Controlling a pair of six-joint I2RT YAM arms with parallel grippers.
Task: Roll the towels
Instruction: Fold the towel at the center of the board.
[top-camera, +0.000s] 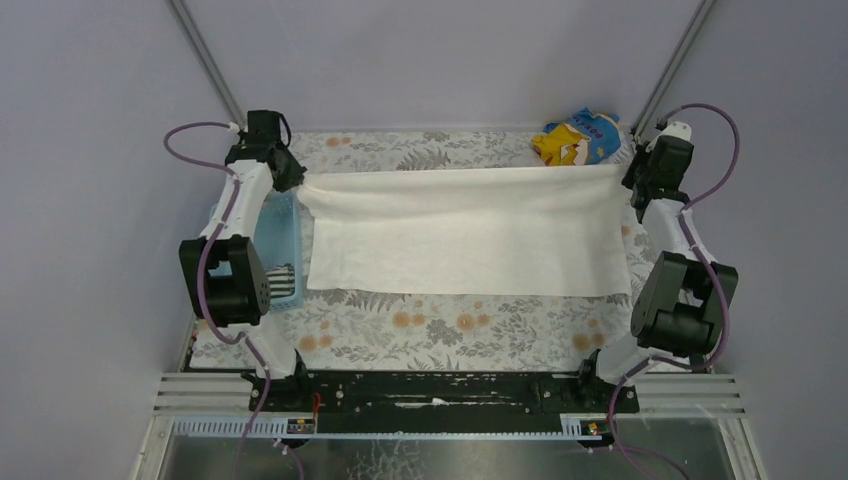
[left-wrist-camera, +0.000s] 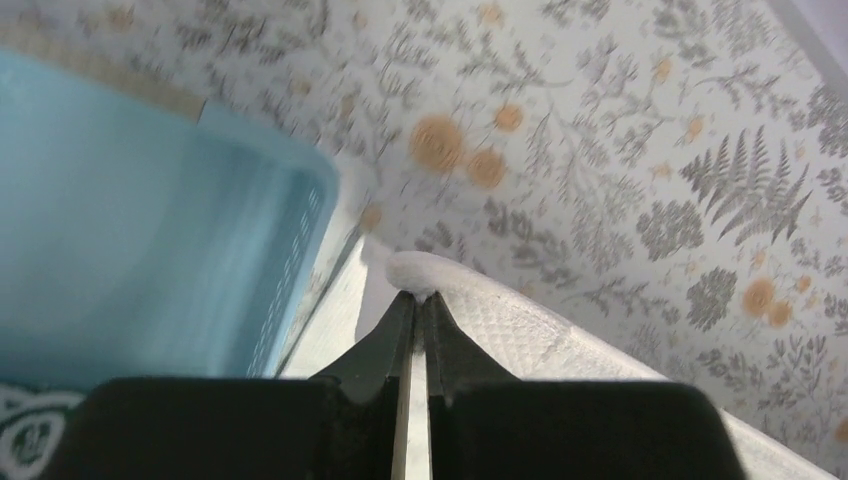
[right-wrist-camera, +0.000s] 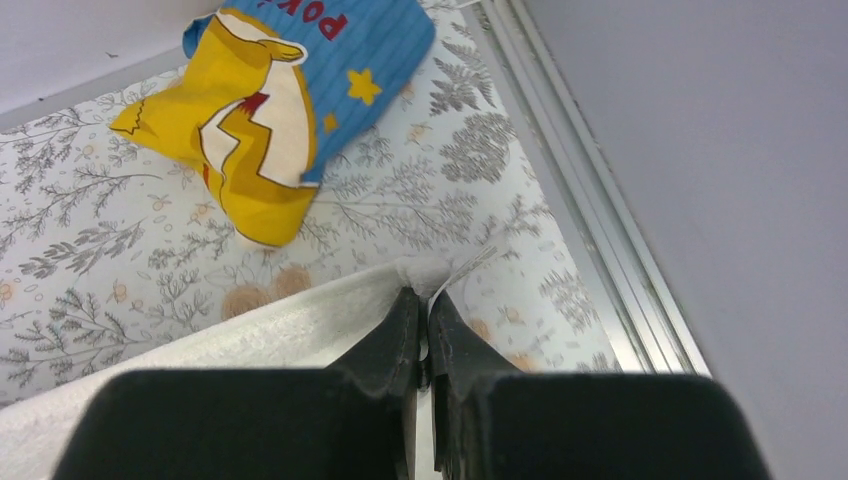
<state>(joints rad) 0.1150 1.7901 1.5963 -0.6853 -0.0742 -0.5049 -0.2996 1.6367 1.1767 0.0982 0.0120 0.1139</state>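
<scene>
The large white terry towel (top-camera: 465, 232) hangs stretched between both grippers above the floral table, its lower edge lying on the table. My left gripper (top-camera: 293, 180) is shut on the towel's far left corner (left-wrist-camera: 425, 275). My right gripper (top-camera: 640, 183) is shut on the far right corner (right-wrist-camera: 425, 275), next to its small label. The striped black-and-white towel (top-camera: 283, 282) lies in the blue basket (top-camera: 277, 215) under my left arm, partly hidden.
A yellow-and-blue printed cloth (top-camera: 578, 138) lies at the back right corner, also in the right wrist view (right-wrist-camera: 290, 110). The blue basket (left-wrist-camera: 150, 240) stands on the left side of the table. A metal rail (right-wrist-camera: 585, 200) runs along the right table edge.
</scene>
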